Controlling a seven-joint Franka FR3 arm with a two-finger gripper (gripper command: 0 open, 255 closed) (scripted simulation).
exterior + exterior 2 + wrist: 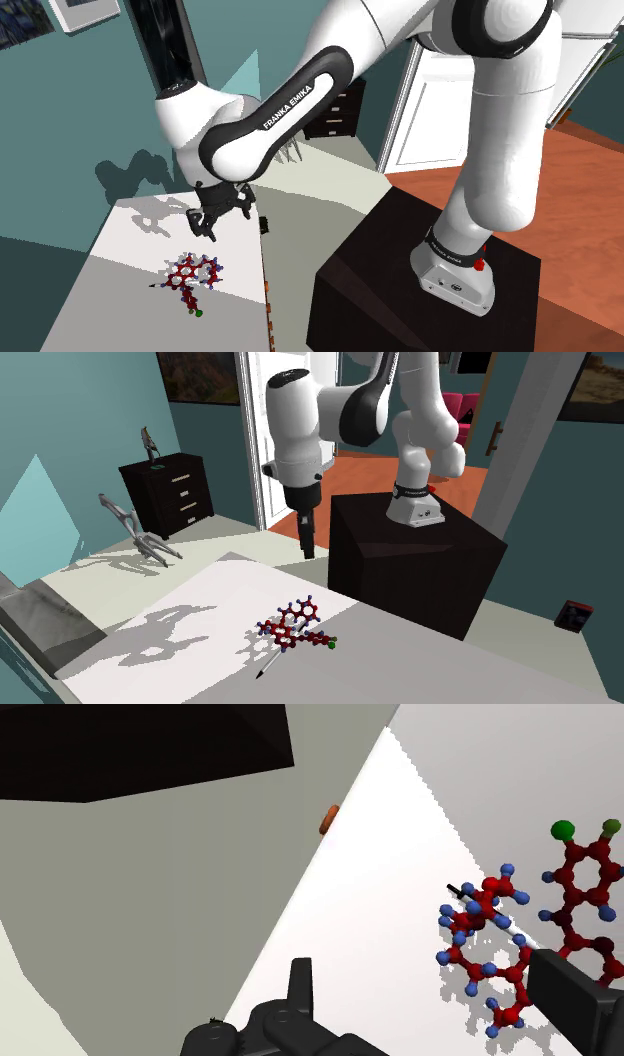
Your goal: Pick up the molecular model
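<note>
Bright even light, crisp grey shadows on white table (240,584)

1. You have a black dresser (172,494) against the teal wall.
2. Above it, a dark framed picture (200,374).
3. Just before it, a grey pronged object (135,530).
4. Well apart from it, your white table (240,592).

"franka emika" in white letters on the arm's (290,105) dark forearm band.

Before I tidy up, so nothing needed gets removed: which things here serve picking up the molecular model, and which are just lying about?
For the job: molecular model; gripper, open; white tabletop under the model.
Lying about: black dresser; grey metal tool; small dark box.
</note>
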